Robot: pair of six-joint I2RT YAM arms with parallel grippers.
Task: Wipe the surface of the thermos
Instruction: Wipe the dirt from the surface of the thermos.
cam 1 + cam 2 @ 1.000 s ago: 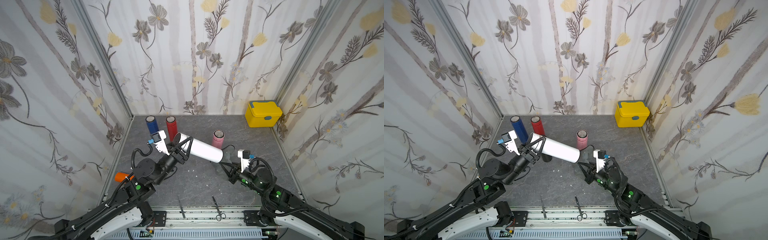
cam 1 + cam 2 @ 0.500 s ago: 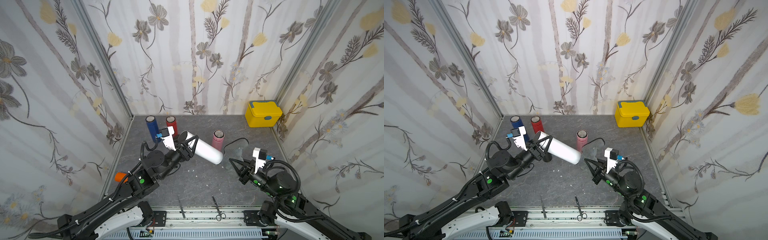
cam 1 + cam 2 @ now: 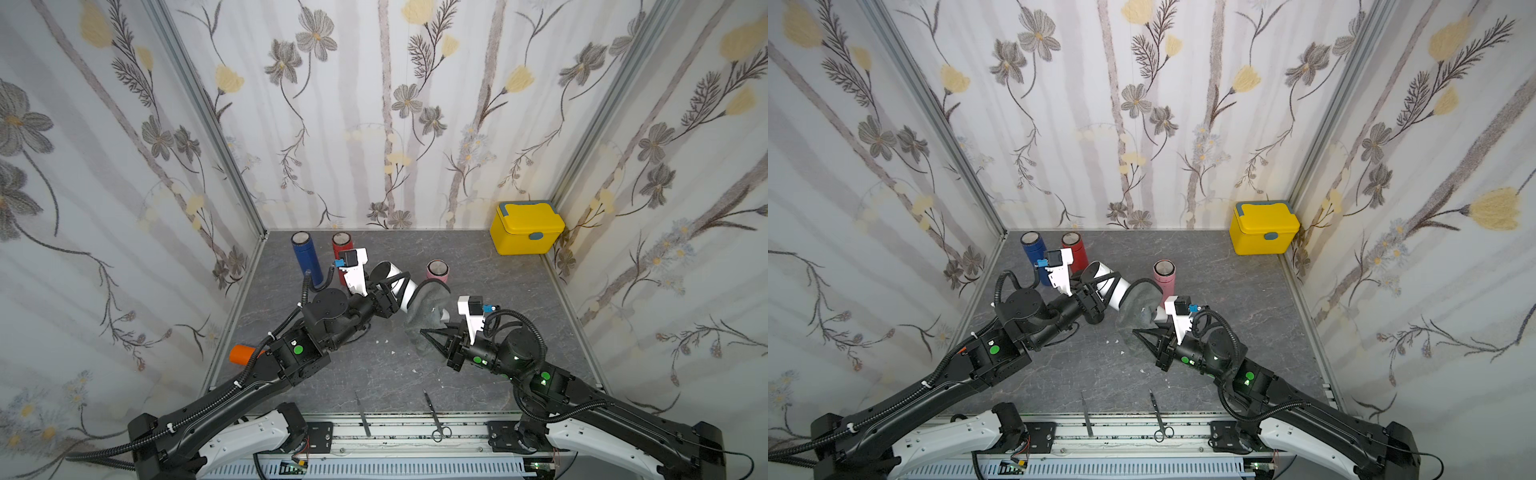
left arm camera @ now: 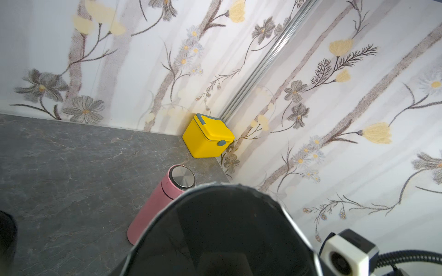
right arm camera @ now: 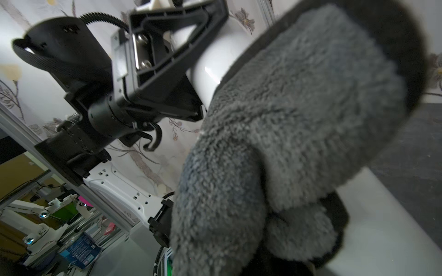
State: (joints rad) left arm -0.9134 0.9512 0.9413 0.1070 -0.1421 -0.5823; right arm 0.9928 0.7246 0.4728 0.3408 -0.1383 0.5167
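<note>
The white thermos [image 3: 405,286] [image 3: 1121,287] hangs tilted above the table, its dark end [image 4: 215,227] raised toward the back left. My left gripper [image 3: 401,282] [image 3: 1111,284] is shut on the thermos around its upper part. A grey fluffy cloth [image 3: 428,305] [image 3: 1140,307] [image 5: 287,119] drapes over the thermos's lower end and hides it. My right gripper [image 3: 432,336] [image 3: 1144,334] sits just below and in front, shut on the cloth's hanging part. In the right wrist view the cloth covers my jaws, and the thermos's white wall [image 5: 215,59] shows in the left fingers [image 5: 167,47].
A blue bottle [image 3: 307,259], a red bottle [image 3: 341,246] and a pink bottle [image 3: 437,270] [image 4: 157,205] stand at the back. A yellow box [image 3: 527,228] fills the back right corner. An orange object [image 3: 243,353] lies left; scissors [image 3: 436,419] and a thin tool [image 3: 362,413] lie in front.
The left arm has tipped the thermos steeper and moved it a little to the right. The right gripper pulled away, then came back with the cloth now over the thermos's lower end.
</note>
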